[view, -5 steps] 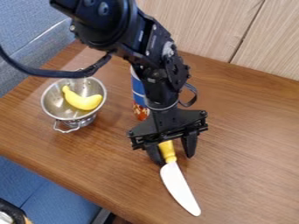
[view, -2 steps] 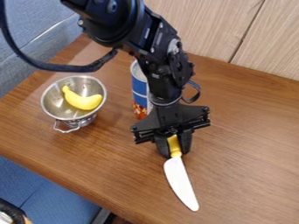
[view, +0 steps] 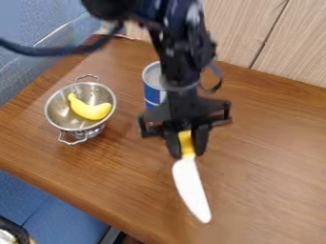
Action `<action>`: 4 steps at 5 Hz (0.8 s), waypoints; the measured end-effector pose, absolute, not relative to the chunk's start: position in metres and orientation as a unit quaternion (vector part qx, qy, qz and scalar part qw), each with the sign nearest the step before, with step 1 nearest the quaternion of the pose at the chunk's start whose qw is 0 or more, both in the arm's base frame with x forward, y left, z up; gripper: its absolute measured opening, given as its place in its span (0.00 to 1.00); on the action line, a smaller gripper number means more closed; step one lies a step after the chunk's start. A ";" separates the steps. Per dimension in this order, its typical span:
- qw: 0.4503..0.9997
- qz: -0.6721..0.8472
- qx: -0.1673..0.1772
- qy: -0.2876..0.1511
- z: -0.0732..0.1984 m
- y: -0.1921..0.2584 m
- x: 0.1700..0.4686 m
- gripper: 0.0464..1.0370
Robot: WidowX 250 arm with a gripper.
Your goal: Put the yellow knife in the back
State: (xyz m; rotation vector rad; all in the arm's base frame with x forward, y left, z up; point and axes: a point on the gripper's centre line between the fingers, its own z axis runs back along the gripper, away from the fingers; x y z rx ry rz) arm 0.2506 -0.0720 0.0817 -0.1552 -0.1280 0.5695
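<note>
- The brown wood-grain surface (view: 274, 157) spreads across most of the view, its front edge running at a slant from the left down towards the bottom.
- Pale wood-grain panelling (view: 293, 43) stands along the back of it, with a thin dark seam between two panels at the right.
- Blue upholstery fabric (view: 51, 209) shows beyond the front edge at the lower left, and more of it at the upper left.
- The black robot arm (view: 181, 57) comes in from the top edge and hangs down over the middle of the surface, a dark cable looping out to the left.
- Its black two-finger end effector (view: 187, 153) points downwards, clamped on the knife's handle, one finger on either side.
- A round silver metal colander (view: 60, 112) sits upright on the left part of the surface, with one wire handle at its back and another at its front.
- A blue cylindrical can (view: 153, 90) with a pale top stands between the colander and the arm, partly hidden by the arm.
- The toy knife, with a yellow handle and white blade (view: 192, 188), is held over the front half of the surface, blade slanting down to the right; I cannot tell whether its tip touches the wood.
- A curved yellow toy banana (view: 89, 110) lies inside the colander.
</note>
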 end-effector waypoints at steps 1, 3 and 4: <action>0.946 0.290 -0.113 -0.085 0.112 -0.080 0.256 0.29; 0.890 0.407 -0.158 -0.130 0.151 -0.051 0.317 0.29; 0.846 0.492 -0.156 -0.136 0.154 -0.012 0.354 0.29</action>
